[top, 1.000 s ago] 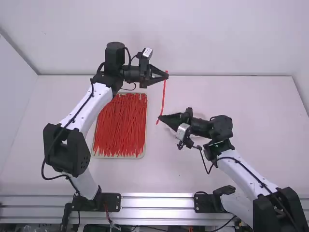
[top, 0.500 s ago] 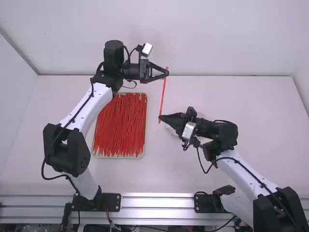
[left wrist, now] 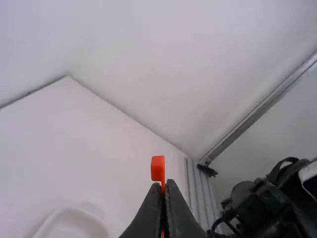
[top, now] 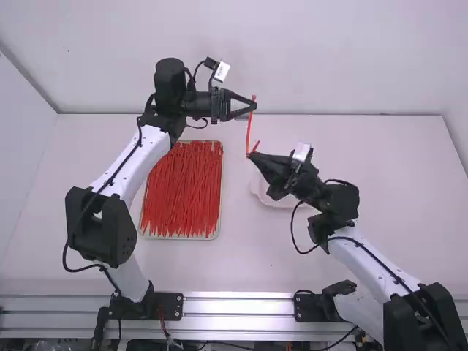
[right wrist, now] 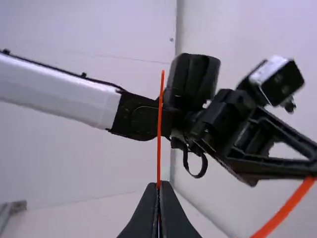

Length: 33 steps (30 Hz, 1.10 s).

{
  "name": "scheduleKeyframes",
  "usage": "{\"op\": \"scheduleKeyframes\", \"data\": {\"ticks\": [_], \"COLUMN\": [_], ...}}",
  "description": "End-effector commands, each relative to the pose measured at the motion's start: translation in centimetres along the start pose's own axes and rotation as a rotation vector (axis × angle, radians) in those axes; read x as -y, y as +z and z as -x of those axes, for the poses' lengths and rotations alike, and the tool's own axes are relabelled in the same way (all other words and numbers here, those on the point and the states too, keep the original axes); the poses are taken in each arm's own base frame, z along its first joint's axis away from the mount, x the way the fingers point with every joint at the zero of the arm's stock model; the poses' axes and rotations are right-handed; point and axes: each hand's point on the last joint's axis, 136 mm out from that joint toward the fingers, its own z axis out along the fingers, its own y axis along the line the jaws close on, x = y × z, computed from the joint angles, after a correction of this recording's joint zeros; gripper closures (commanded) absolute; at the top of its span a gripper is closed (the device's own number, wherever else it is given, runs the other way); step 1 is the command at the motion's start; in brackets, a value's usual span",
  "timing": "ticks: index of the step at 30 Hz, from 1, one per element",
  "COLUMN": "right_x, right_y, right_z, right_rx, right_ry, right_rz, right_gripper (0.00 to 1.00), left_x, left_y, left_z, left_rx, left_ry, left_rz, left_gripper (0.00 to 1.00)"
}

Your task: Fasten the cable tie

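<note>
"Over the white table (top: 409, 146), what did I have to work with?"

"Biggest first. A tray (top: 180, 238) of spare red ties (top: 183, 189) lay flat under my left arm (top: 135, 157). My right arm (top: 365, 252) reached in from the other side. Between the two, one red cable tie (top: 250, 130) was held roughly level in the air, well clear of the surface."

"How did I expect it to handle?"

"Light, thin and springy, I judged. It was a slick plastic strap that would bend easily along its length but want to flick straight again. I thought it best held close to each end. That keeps the free stretch short, so the tip can be aimed at the slot."

"And the tools?"

"My left gripper (top: 253, 107) was closed right down on the strap just under the square head (left wrist: 157, 168), which stood out past its fingertips. My right gripper (top: 251, 155) was pinched just as tight further along, and the thin tail (right wrist: 160, 124) ran on beyond its tips. No gap showed between either pair of fingers. The strap wasn't looped yet, so I judged the fastening barely begun."
</note>
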Motion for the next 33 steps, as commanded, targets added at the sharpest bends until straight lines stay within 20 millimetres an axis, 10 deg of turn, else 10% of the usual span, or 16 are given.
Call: {"op": "scheduleKeyframes", "data": {"ticks": [1, 20, 33], "right_x": [0.8, 2.1, 0.0], "right_y": [0.0, 2.3, 2.9], "right_z": [0.2, -0.4, -0.6], "right_rx": [0.012, -0.156, -0.19], "right_ry": [0.162, 0.651, 0.788], "right_rz": [-0.039, -0.079, -0.013], "right_gripper": [1.0, 1.0, 1.0], "left_x": [0.6, -2.0, 1.8], "left_y": [-0.1, -2.8, -2.9], "left_z": [-0.3, -1.8, -2.7], "left_rx": [-0.012, -0.047, -0.025], "left_ry": [0.166, 0.538, 0.701], "left_rz": [-0.02, 0.051, -0.176], "left_gripper": [0.98, 0.98, 0.98]}}
